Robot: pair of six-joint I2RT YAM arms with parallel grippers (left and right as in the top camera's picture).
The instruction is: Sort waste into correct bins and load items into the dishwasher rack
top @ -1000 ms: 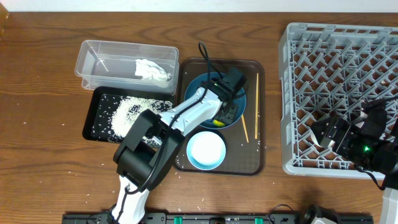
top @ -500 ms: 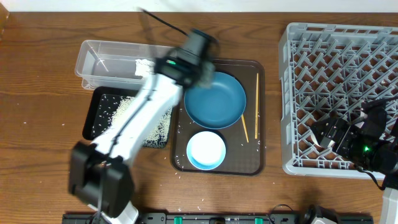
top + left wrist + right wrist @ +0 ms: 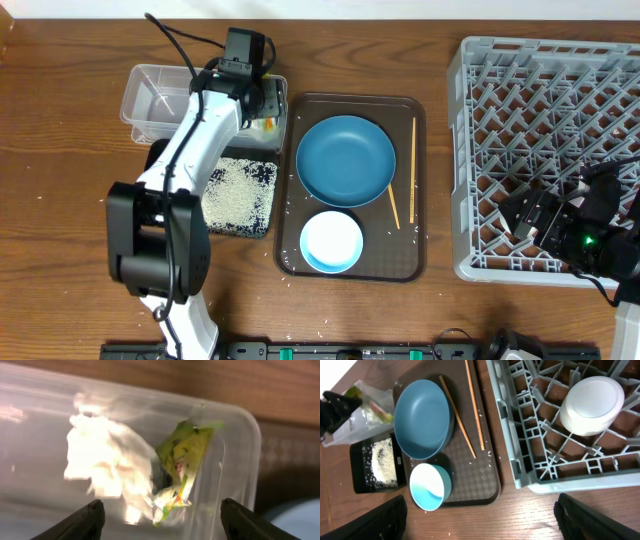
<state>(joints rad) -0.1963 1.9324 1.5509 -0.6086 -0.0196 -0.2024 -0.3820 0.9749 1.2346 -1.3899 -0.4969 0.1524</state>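
Hovering wide open over the clear plastic tub (image 3: pixel 150 95), left gripper (image 3: pixel 161 512) is nearer the round blue plate (image 3: pixel 346 160), which is down-right of it, than right gripper (image 3: pixel 481 499).

Obstacles in tub (image 3: pixel 240 417) (tissue (image 3: pixel 102 467), wrapper (image 3: pixel 186 457))

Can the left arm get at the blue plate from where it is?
Probably yes. The left gripper is open over the clear tub, and the blue plate lies bare on the brown tray just beside it, nothing on top.
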